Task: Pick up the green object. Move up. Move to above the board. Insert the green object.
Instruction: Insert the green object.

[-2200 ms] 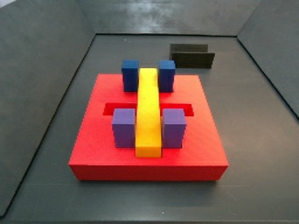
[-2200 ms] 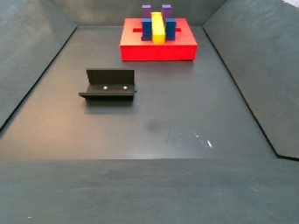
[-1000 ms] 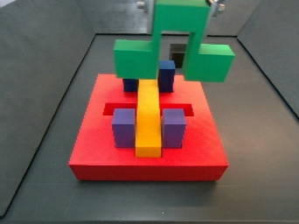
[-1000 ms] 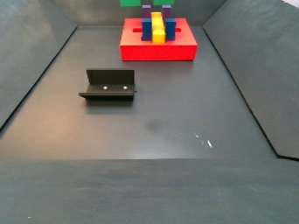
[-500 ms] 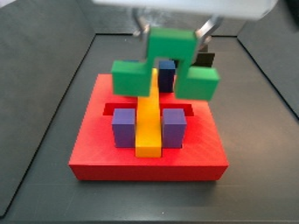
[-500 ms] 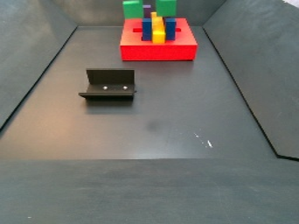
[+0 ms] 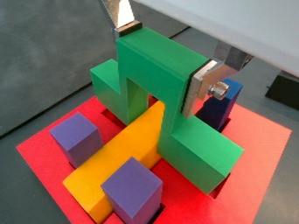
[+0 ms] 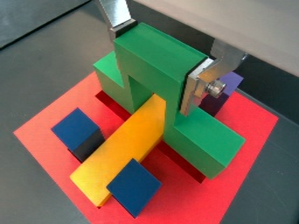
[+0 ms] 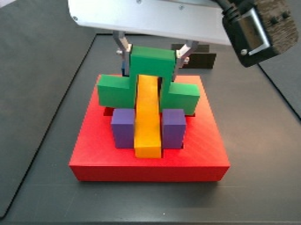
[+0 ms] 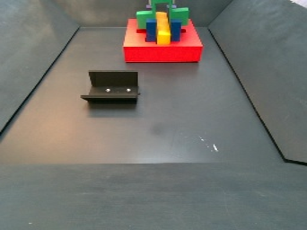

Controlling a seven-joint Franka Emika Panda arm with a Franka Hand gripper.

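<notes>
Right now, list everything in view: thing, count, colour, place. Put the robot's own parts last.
green object: one, bright green, held over the board, straddling the yellow bar.
board: one, red, on the floor at the far end in a side view.
yellow bar: one, yellow, along the board's middle.
purple cubes: two, purple, either side of the bar.
blue cubes: two, blue, either side of the bar.
fixture: one, dark, on the floor, apart from the board.
gripper: one, silver fingers, shut on the green object's raised centre.
</notes>
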